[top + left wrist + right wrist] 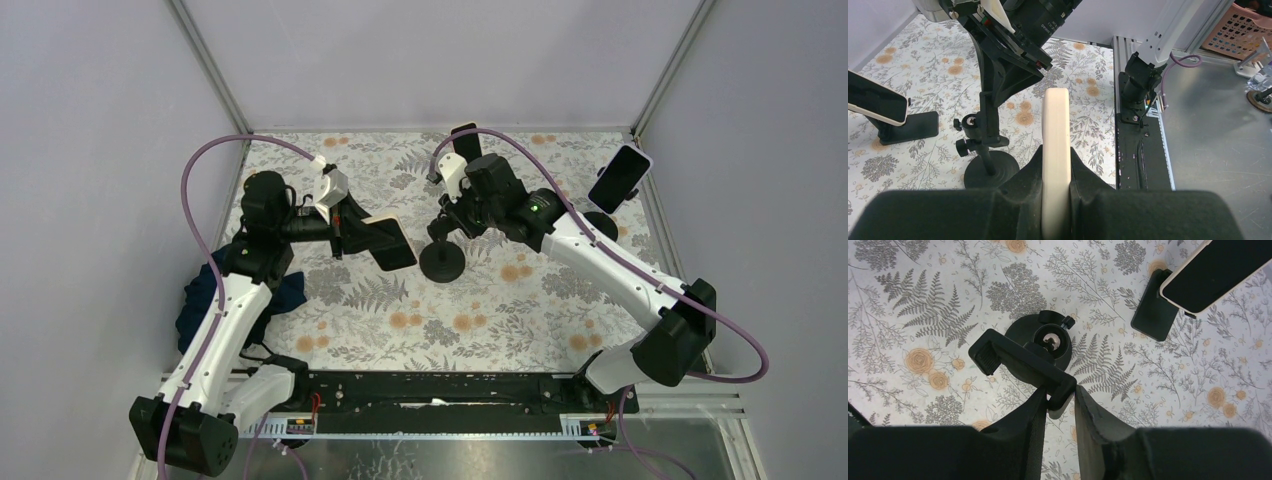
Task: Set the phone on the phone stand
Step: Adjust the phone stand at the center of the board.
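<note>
1. The left gripper [1056,172] is closed on the cream-cased, black-screened phone [1056,120]. It grips one end edge-on, which leaves the other end free to enter a holder.
2. The phone hangs in the air just to the left of the black round-based phone stand [443,262] and does not touch it.
3. The right gripper [1060,399] is part open around one end of the stand's black clamp cradle [1015,359]. Its grip will probably steady the cradle and keep it turned toward the incoming phone.
4. The stand's base rests flat on the floral-patterned table cover [500,320], so only the cradle needs restraint.
5. A second phone on its own black holder [620,178] sits at the rear right, well apart, and is not involved.
6. The placement is not yet done; the phone must be aligned with the cradle opening.
</note>
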Available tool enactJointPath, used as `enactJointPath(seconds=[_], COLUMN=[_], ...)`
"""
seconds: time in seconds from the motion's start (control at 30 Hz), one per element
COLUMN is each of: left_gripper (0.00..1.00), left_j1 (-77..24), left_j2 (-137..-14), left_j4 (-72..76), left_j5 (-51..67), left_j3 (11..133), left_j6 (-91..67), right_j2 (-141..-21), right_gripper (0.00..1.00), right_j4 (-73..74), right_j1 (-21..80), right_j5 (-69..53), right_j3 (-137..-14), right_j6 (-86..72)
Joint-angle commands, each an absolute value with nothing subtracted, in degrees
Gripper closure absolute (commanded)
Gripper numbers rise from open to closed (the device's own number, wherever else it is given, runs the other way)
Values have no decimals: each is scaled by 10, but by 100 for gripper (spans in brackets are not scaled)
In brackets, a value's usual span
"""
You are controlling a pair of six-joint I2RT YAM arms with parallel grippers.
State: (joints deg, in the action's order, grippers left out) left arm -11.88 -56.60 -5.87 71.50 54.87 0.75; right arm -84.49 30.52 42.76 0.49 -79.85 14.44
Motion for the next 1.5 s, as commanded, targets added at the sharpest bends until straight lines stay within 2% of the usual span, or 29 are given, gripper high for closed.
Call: enactJointPath(seconds=[0.0,0.07,0.17,0.23,0.83,1.47], left_gripper=[100,100,100,100,100,100], left_j1=[-115,-115,-115,-115,-115,-115], left_j2=[-558,-559,-558,-557,-559,-560], left_j4=[-2,-2,-2,-2,18,26], left_j5=[719,720,720,720,721,723], left_j3=[549,548,548,548,546,544], left_j6=[-15,-20,-24,-24,-31,-36], right_j2=[-829,-828,-825,-823,-804,-807], right_gripper=[70,68,57,55,62,63], right_j4=[291,291,290,289,286,288], right_j1=[430,430,429,429,414,413], right_j5=[26,26,25,25,9,1], right_j3=[-808,-806,-802,-798,-767,-790], right_j6=[158,158,156,156,148,145])
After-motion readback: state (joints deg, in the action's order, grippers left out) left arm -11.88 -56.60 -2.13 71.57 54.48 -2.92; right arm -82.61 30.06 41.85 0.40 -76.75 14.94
